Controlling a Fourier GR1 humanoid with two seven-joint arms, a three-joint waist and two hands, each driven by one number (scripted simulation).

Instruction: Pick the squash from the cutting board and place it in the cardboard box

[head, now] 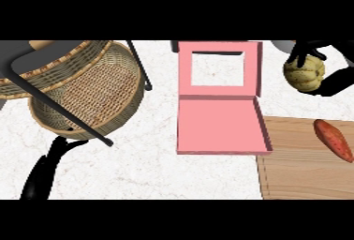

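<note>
While the black right hand [337, 80] curls round the pale yellow, ribbed squash [304, 74], the shallow pink cardboard box [220, 151] lies open to its left.

Gripped between fingers and thumb, the squash sits at the view's upper right, over the white marbled counter [152, 173], beyond the far edge of the light wooden cutting board [304, 173] and just right of the box's raised lid, which has a square window cut in it. Only a long reddish-orange sweet potato [334, 139] lies on the board, near its far right side, and the board's left edge sits against the box's right front corner. The black left hand [40, 178] rests at the lower left with its fingers straight and holding nothing, just below a round woven wicker basket [90, 93] standing upright in a black-framed tiered rack.
</note>
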